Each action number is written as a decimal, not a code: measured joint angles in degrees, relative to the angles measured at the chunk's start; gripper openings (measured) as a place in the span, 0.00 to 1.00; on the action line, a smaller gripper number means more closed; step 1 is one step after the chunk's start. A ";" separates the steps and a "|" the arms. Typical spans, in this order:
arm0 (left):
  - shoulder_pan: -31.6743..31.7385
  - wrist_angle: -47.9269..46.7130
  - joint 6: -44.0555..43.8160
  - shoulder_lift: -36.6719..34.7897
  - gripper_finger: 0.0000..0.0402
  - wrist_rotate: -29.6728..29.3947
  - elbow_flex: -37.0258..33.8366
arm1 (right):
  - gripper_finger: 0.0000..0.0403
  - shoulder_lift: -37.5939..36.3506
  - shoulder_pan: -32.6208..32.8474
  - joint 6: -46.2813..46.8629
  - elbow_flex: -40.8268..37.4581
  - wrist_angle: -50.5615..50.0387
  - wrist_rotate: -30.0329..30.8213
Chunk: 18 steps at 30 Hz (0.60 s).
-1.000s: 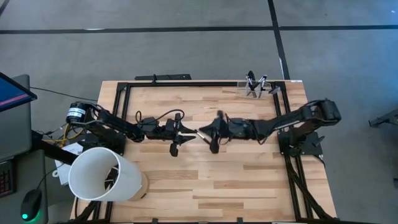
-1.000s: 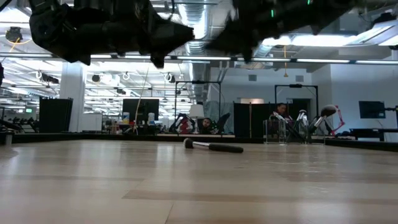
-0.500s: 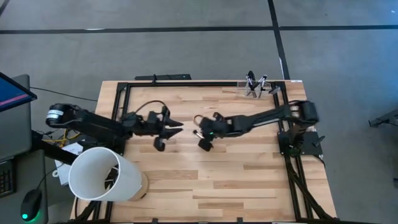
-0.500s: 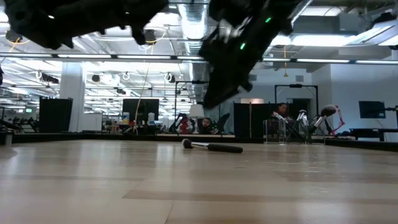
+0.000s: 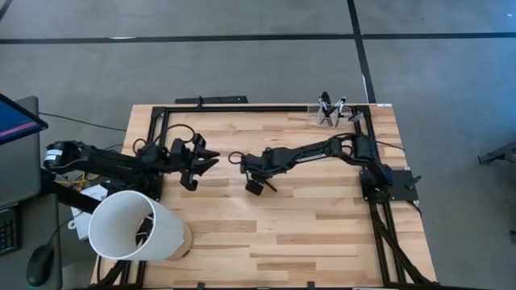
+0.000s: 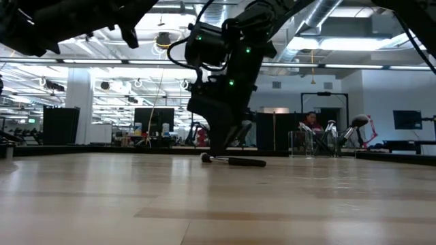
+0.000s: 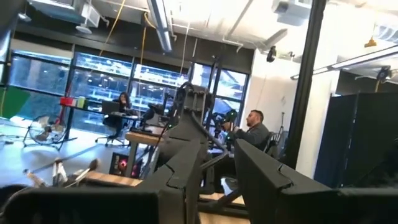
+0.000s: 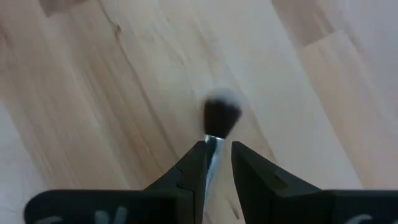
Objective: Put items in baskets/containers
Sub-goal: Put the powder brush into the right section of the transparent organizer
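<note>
One makeup brush [image 6: 240,162] lies flat on the wooden table near its middle. It has a dark handle, a silvery ferrule [image 8: 212,147] and a dark, pale-tipped head [image 8: 221,114]. My right gripper [image 8: 219,148] points steeply down over it, open by a narrow gap. One finger stands on each side of the ferrule just behind the head, and I see no hold. My left gripper [image 5: 212,161] hangs open and empty above the table's left part. The clear holder [image 5: 330,113] stands at the far right corner with several brushes upright in it.
A big white tub [image 5: 133,226] stands upright at the near left corner. A black frame [image 5: 161,121] runs along the table's far and side edges. Bare wood spreads across the near half of the table.
My left gripper has drawn back toward the table's left edge and risen. My right gripper has sunk to the table. It has tipped from nearly level to pointing steeply down over the brush. The brush has stayed where it lay.
</note>
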 joint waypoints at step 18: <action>0.09 -0.38 -0.18 -2.44 0.24 -0.02 -0.98 | 0.17 1.47 -0.01 3.34 0.63 -0.40 -2.49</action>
